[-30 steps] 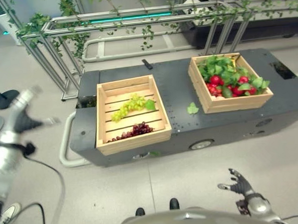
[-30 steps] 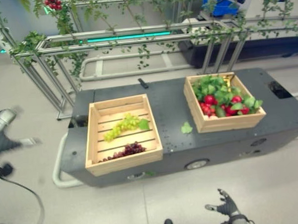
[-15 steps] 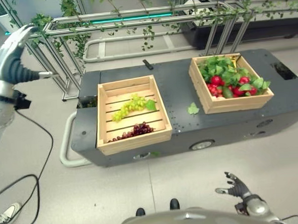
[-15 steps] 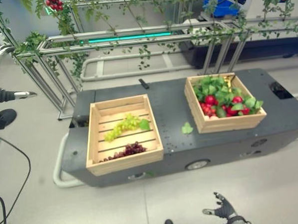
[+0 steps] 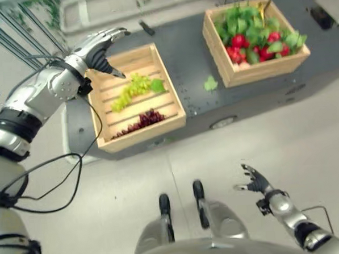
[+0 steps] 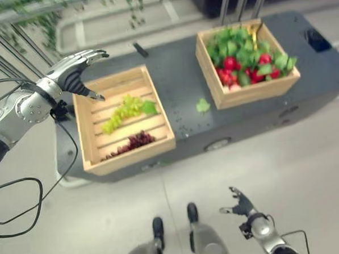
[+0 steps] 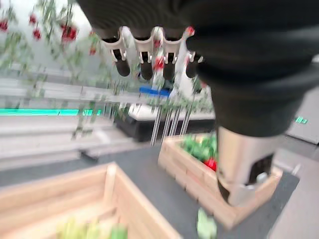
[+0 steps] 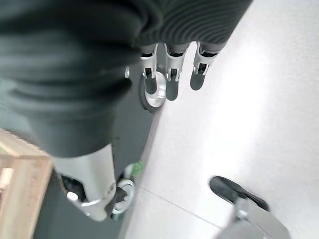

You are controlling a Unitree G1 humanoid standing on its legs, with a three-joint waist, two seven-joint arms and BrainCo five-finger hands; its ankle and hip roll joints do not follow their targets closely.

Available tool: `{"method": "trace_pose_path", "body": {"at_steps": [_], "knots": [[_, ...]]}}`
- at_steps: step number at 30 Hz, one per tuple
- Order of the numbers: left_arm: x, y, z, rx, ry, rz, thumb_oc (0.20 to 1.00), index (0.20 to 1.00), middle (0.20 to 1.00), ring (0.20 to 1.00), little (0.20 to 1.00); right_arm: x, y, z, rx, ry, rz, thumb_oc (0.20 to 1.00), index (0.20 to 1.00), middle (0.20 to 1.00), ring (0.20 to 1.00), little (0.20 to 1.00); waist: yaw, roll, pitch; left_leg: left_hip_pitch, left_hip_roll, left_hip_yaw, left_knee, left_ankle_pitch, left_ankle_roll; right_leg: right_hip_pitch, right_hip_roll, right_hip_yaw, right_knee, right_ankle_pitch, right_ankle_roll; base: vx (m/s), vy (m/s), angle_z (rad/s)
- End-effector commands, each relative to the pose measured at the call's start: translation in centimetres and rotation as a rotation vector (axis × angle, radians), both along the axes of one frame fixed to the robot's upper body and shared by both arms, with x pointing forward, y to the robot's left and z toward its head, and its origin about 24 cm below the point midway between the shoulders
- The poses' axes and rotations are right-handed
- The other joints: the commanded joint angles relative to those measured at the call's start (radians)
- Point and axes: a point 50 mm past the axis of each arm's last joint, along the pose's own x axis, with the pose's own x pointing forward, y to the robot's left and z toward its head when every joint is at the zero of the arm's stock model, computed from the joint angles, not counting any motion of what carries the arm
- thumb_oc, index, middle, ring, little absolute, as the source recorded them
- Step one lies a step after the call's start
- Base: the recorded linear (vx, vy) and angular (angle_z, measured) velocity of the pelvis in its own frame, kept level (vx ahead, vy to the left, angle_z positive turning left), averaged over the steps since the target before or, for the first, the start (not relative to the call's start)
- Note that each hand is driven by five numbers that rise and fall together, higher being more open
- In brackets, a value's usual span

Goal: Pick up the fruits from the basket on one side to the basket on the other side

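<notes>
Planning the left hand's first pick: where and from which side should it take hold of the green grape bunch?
Judging from the head views, come from above. The green grape bunch lies flat and diagonal on the slats of the left crate, whose walls block a sideways reach. Close round its thicker middle, across its length. The open left hand hovers at the crate's far left corner.

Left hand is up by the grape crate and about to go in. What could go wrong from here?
1. The left hand hovers open over the left crate's far corner; reaching down, it may catch the wooden rim.
2. The green grapes and dark grapes lie as loose bunches on the slats, so a pinch may crush or shed berries.
3. The right hand hangs low over the floor, far from the right crate, so it cannot help.
</notes>
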Motion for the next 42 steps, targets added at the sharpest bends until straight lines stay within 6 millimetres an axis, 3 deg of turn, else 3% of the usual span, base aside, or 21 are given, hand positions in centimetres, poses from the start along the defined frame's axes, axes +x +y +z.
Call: {"method": "trace_pose_path", "body": {"at_steps": [1,6,11,22,42], "knots": [[0.0,1.1,2.6,-0.055,-0.107,0.050,1.000,1.000,1.000,1.000,1.000,1.1,-0.6,1.9,-0.005,-0.121,0.006,1.000,1.000,1.000,1.000,1.000,-0.003,-0.020,0.015,-0.031,-0.022,0.027,0.077,-0.068,0.013,-0.011,-0.032,0.036,0.079,-0.070,0.139,-0.15,0.024,-0.09],[0.8,1.9,1.5,-0.024,-0.085,0.127,1.000,1.000,1.000,1.000,1.000,2.2,-0.9,4.2,-0.012,-0.250,0.016,1.000,1.000,1.000,1.000,1.000,-0.023,-0.025,0.126,-0.146,-0.021,0.058,0.141,-0.066,0.016,-0.130,-0.030,0.065,0.121,-0.054,0.138,-0.10,0.008,-0.13],[1.0,2.9,1.4,0.000,-0.067,0.187,1.000,1.000,1.000,1.000,1.000,3.0,-0.9,5.7,-0.025,-0.327,0.038,1.000,1.000,1.000,1.000,1.000,-0.034,-0.037,0.195,-0.221,-0.013,0.073,0.167,-0.059,0.017,-0.211,-0.024,0.085,0.134,-0.035,0.139,-0.10,-0.001,-0.10],[0.4,4.7,0.8,0.016,-0.050,0.246,1.000,1.000,1.000,1.000,1.000,3.3,0.1,8.0,0.019,-0.457,0.080,1.000,1.000,1.000,1.000,1.000,-0.034,-0.047,0.196,-0.476,-0.016,0.087,0.252,-0.066,0.017,-0.453,-0.028,0.094,0.196,-0.032,0.135,-0.04,-0.022,-0.04],[-0.7,6.4,1.1,0.048,-0.087,0.293,1.000,1.000,1.000,1.000,1.000,3.9,2.0,9.3,0.071,-0.533,0.153,1.000,1.000,1.000,1.000,1.000,-0.043,-0.072,0.196,-0.632,-0.012,0.100,0.270,-0.071,0.019,-0.608,-0.025,0.100,0.195,-0.019,0.136,0.01,-0.003,-0.03]]}}
